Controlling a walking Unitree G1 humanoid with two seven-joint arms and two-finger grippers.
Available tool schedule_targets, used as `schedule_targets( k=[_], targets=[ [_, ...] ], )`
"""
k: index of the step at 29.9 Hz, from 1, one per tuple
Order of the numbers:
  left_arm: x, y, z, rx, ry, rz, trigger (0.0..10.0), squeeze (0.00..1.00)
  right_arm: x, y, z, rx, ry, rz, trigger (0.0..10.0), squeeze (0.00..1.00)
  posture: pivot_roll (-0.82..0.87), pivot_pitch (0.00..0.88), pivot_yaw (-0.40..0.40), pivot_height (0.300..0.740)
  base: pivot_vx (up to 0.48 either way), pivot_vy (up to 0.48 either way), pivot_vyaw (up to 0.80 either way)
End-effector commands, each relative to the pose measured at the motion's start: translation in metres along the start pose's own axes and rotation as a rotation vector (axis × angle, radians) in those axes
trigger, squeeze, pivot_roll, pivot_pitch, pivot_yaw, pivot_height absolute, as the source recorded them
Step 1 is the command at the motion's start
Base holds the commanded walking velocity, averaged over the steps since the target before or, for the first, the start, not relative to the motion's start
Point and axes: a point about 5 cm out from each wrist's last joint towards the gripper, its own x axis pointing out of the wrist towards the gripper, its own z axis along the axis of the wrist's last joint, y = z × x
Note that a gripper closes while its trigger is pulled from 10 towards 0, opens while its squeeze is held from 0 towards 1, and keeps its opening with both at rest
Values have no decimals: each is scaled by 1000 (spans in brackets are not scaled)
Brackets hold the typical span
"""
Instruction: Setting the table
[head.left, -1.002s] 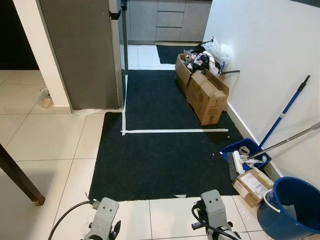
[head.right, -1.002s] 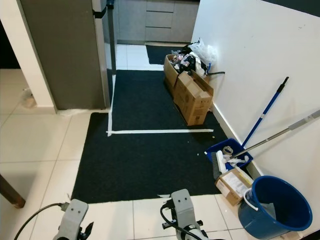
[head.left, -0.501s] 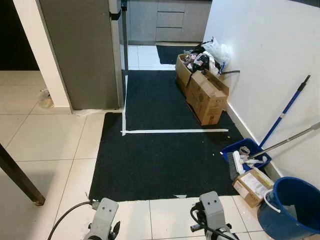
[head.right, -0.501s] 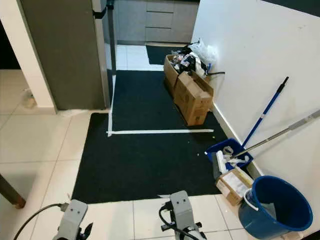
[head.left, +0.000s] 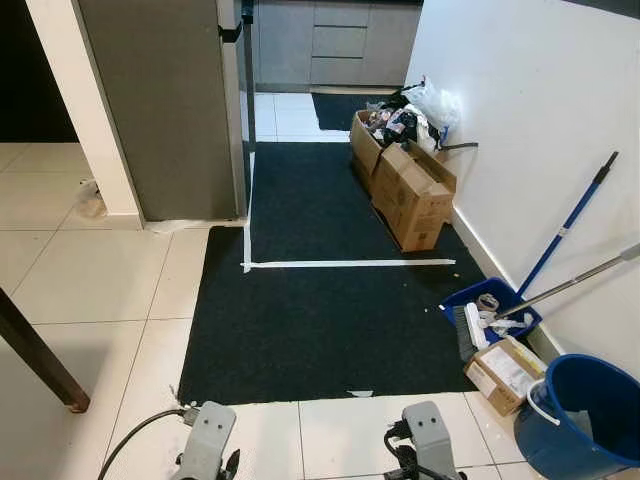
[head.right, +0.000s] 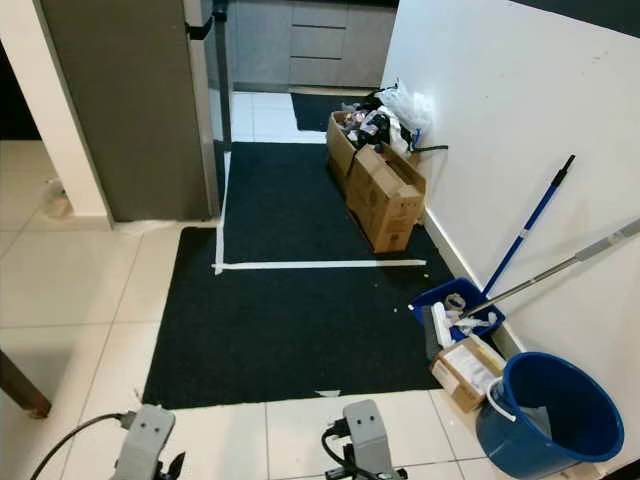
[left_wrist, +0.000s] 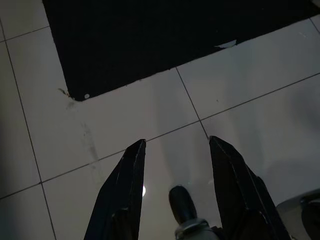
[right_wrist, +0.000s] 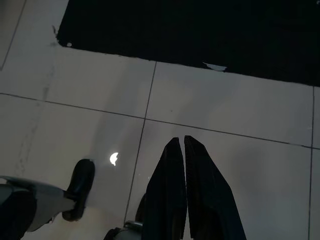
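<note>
Standing on pale floor tiles at the near edge of a black mat (head.left: 330, 300), the robot appears to be at the very start of setting the table: nothing is carried, and no plates, cutlery or cups can be seen anywhere ahead. The left hand (left_wrist: 176, 160) hangs low over the tiles with its two black fingers apart and nothing between them; the right hand (right_wrist: 183, 165) hangs beside it with its fingers pressed together, also empty. A dark table leg (head.left: 35, 355) stands well off to the left hand's outer side, its worktop out of frame. Ahead of the hands, past the mat, kitchen drawers (head.left: 340, 40) probably hold what must be fetched. Beyond the right hand lie cardboard boxes (head.left: 412, 192), a blue bucket (head.left: 585, 415) and a small carton (head.left: 505, 372) whose label is too small to read; no other writing is legible.
</note>
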Motion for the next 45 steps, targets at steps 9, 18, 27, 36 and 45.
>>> schedule_targets(
  k=[9, 18, 27, 36, 45],
  targets=[
    [-3, -2, -9, 3, 28, -12, 10000, 0, -4, -7, -6, 10, 10, -28, 10000, 0, 13, 75, 25, 740, 0, 0, 0],
    [-3, -2, -11, 16, 35, -17, 10000, 0, -3, -8, -4, 22, 3, -39, 10000, 0, 7, 76, 31, 740, 0, 0, 0],
    [-1, -1, -6, 10, 26, -15, 10000, 0, -2, -9, -2, 27, -3, -49, 10000, 0, 10, 75, 40, 740, 0, 0, 0],
    [-1, 2, -5, -5, 28, -4, 10000, 0, -2, -8, -2, 36, -5, -46, 10000, 0, 12, 79, 41, 740, 0, 0, 0],
    [-2, 4, -5, 7, 28, -7, 10000, 0, -2, -6, -2, 52, -8, -47, 10000, 0, 15, 84, 48, 740, 0, 0, 0]
  ],
)
